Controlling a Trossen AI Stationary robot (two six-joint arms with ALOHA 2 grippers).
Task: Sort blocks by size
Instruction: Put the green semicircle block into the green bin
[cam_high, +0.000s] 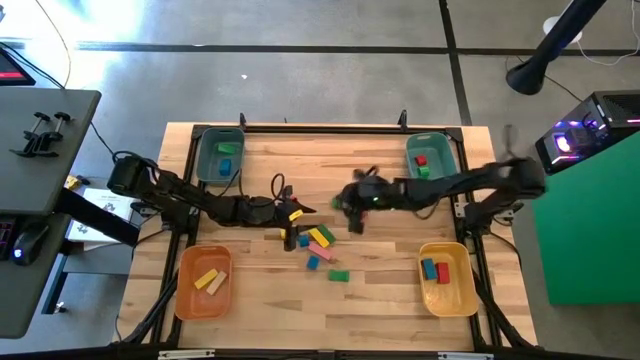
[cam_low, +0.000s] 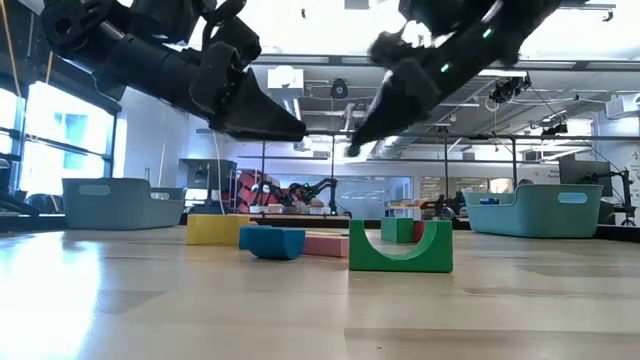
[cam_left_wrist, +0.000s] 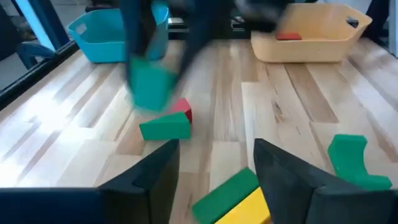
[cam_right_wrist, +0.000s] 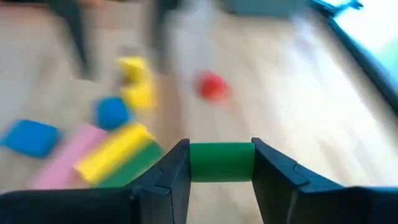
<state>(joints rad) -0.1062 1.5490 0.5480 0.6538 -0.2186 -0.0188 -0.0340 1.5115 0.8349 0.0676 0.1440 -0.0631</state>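
Several loose blocks (cam_high: 318, 240) lie in a cluster at the table's middle: yellow, green, pink, blue and red ones, with a green arch (cam_high: 339, 275) nearer the front. The arch also shows in the low view (cam_low: 400, 250). My right gripper (cam_high: 352, 208) is just right of the cluster, above the table, shut on a small green block (cam_right_wrist: 221, 162). My left gripper (cam_high: 292, 216) is open and empty at the cluster's left. A green bar and a yellow bar (cam_left_wrist: 233, 196) lie below its fingers (cam_left_wrist: 163, 165). My right gripper pinches the green block between its two fingers, one on each of two opposite faces (cam_right_wrist: 194, 163). The fingers slant down from the table's right side. The block sits level between them, clear of the table; it also shows in the left wrist view (cam_left_wrist: 152, 87).
Two teal bins stand at the far left (cam_high: 221, 155) and far right (cam_high: 432, 158), each with blocks. An orange bin (cam_high: 205, 282) at the near left holds yellow and wood blocks. A yellow bin (cam_high: 446, 277) at the near right holds red and blue ones.
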